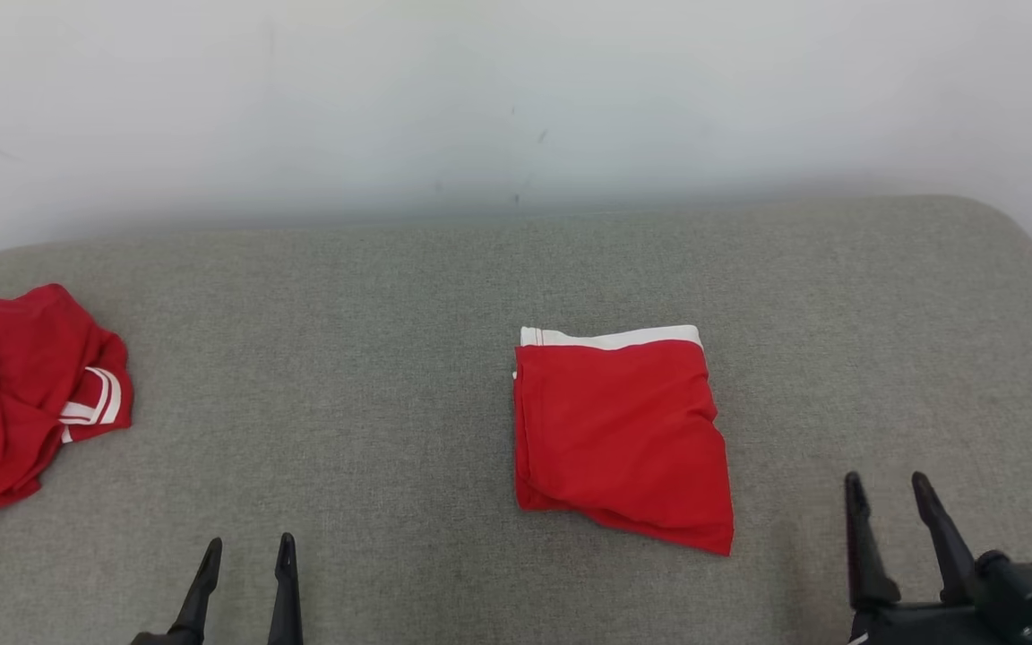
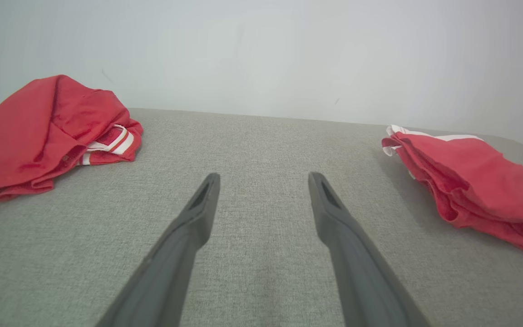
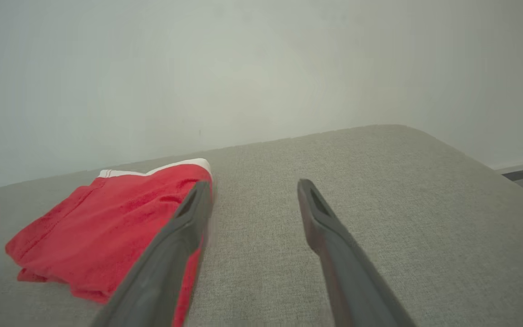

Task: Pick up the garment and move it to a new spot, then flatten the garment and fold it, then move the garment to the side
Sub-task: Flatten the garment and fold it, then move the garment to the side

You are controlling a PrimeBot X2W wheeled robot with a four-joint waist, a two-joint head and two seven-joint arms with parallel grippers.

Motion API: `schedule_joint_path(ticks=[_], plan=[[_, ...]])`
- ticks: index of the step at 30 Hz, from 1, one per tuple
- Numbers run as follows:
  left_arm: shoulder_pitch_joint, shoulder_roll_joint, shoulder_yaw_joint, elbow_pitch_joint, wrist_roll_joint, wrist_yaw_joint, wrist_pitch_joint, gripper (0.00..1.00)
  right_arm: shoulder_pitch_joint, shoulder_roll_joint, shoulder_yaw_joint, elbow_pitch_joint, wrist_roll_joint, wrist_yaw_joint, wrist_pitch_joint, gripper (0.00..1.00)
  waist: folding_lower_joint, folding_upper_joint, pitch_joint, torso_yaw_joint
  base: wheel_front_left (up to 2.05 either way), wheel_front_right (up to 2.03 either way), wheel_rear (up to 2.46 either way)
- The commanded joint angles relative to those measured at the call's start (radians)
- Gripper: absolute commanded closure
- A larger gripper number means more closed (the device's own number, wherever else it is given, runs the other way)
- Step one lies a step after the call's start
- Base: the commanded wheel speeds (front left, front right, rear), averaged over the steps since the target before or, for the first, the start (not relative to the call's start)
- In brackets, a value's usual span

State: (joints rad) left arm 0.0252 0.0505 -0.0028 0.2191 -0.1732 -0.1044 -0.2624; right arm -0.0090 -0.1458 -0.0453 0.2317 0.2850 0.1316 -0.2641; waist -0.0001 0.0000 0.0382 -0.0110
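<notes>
Folding looks done: the garment (image 1: 621,434) lies as a compact red rectangle with a white band on its far edge, right of the middle of the grey bench (image 1: 346,358). Nothing holds it. The right gripper (image 1: 886,477) stands just to the right of it, near the front edge, with its 2 fingers apart and empty. In the right wrist view 1 finger overlaps the cloth edge, but I cannot tell if it touches. The left gripper (image 1: 249,540) is also spread and empty, well apart from the garment, between it and a second red heap (image 1: 19,394) at the far left.

I judge that only the last step is left: moving the garment to the side. The danger is in the grasp. The near corner looks loose and layered, so a pinch that catches only the top layer would pull the fold open on lifting. A drag over the rough fabric could also roll the lower layers. If it goes left, it may land on the heap and mix with it.
</notes>
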Motion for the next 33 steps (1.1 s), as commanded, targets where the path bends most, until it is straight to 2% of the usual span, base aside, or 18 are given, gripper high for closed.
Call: schedule_joint_path(ticks=[1, 3, 10, 33], plan=[[0.017, 0.0, 0.0, -0.005, 0.012, 0.0, -0.002, 0.0, 0.026, 0.008, 0.007, -0.029, -0.049, -0.002, -0.002, 0.0, 0.0001, 0.0, -0.003, 0.0, 0.0, 0.0, 0.0], [0.016, 0.0, 0.003, -0.01, 0.018, 0.0, -0.002, 0.0, 0.058, 0.039, -0.016, -0.054, -0.053, -0.002, -0.002, 0.0, 0.0001, 0.0, -0.004, 0.002, 0.0, 0.0, 0.0], [0.035, 0.0, 0.015, -0.032, 0.055, 0.004, -0.002, 0.0, 0.105, 0.076, -0.036, -0.085, -0.105, -0.002, -0.002, 0.0, 0.0001, 0.0, -0.013, 0.011, 0.0, 0.0, 0.0], [0.081, 0.0, 0.05, -0.068, 0.093, -0.008, -0.002, 0.0, 0.106, 0.092, -0.021, -0.051, -0.099, -0.002, -0.002, 0.0, 0.0001, 0.0, -0.025, 0.036, 0.0, 0.0, 0.0]])
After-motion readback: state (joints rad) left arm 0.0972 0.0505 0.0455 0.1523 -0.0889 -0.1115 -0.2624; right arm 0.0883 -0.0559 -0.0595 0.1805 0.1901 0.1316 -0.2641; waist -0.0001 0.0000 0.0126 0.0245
